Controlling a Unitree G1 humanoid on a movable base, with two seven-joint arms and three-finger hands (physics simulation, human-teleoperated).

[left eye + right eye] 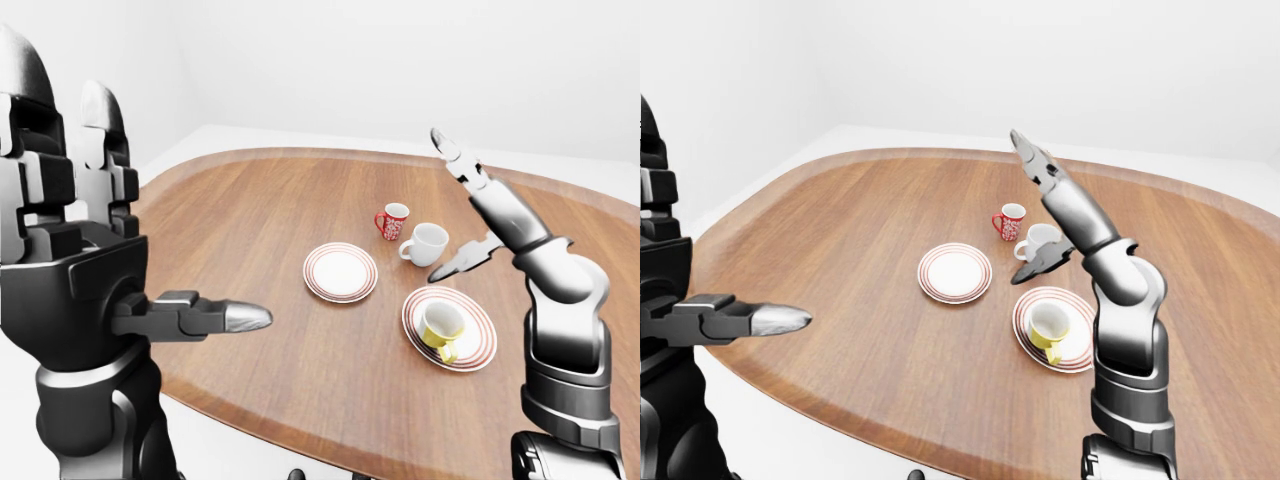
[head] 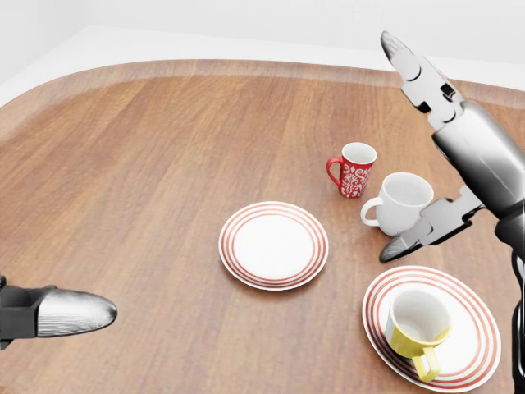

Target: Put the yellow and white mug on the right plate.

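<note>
Head view: yellow and white mug (image 2: 417,327) upright on right plate (image 2: 476,361). Right hand (image 2: 426,139) above, fingers spread, grasping nothing; left hand (image 2: 57,312) extended, empty. Placement apparently done; next, only clearing the arm.
</note>
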